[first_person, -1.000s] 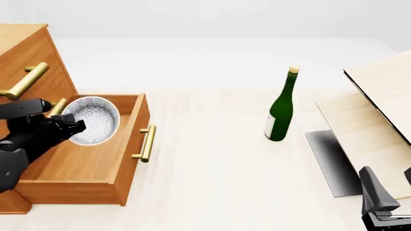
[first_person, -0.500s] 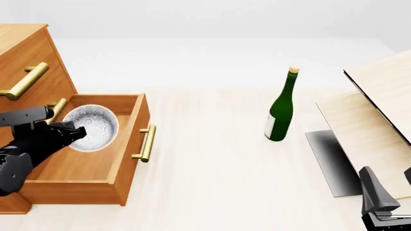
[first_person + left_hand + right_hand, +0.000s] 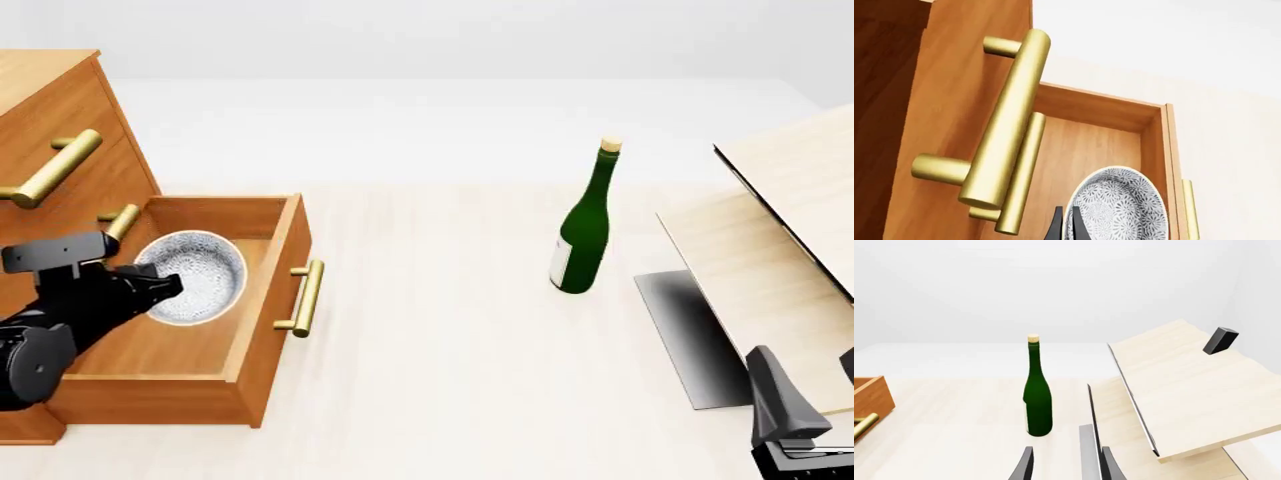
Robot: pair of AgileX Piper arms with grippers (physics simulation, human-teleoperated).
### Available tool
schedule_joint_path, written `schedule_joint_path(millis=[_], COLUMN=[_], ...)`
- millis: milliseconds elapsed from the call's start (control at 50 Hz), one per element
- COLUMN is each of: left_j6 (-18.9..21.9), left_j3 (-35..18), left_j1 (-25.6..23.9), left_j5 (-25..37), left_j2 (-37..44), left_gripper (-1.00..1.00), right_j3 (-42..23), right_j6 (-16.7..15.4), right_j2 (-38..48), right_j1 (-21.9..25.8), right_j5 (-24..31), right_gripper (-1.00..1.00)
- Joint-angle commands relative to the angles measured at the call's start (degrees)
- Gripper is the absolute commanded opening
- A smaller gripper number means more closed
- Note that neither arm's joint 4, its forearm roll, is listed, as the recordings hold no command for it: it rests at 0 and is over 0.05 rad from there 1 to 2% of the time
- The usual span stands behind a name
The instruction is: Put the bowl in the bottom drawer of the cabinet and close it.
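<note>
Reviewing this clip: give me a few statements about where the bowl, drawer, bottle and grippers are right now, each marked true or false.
1. The bottom drawer is pulled open. True.
2. The bowl sits on the table beside the green bottle. False: it is over the open drawer, held at its rim by the left gripper.
3. The green bottle lies on its side. False: it stands upright.
4. The right gripper holds nothing. True.
5. The two upper drawers are shut. True.

Orange-brown wood with smooth satin grain on the cabinet (image 3: pixel 54 110) and bottom drawer (image 3: pixel 274 300). Brushed brass sheen on the handle (image 3: pixel 307 297). Glazed, speckled ceramic look on the bowl (image 3: pixel 200 275). Glossy green glass bottle (image 3: pixel 585 225). Pale matt wood boards (image 3: pixel 781 230) and surface (image 3: pixel 467 380).
</note>
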Motion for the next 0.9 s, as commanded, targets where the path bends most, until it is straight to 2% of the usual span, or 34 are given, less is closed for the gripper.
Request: schedule_joint_path(millis=[20,900], left_j6=[1.0,1.7], left_j3=[0.1,0.2], left_j1=[0.2,3.1], left_j5=[-1.2,-4.9], left_j2=[1.6,9.4], left_gripper=[-1.00,-1.00], right_j3=[0.0,0.0], right_j6=[0.0,0.0], right_j2=[0.0,0.0], right_j1=[0.0,0.0], right_j5=[0.0,0.0], right_gripper=[1.00,1.00])
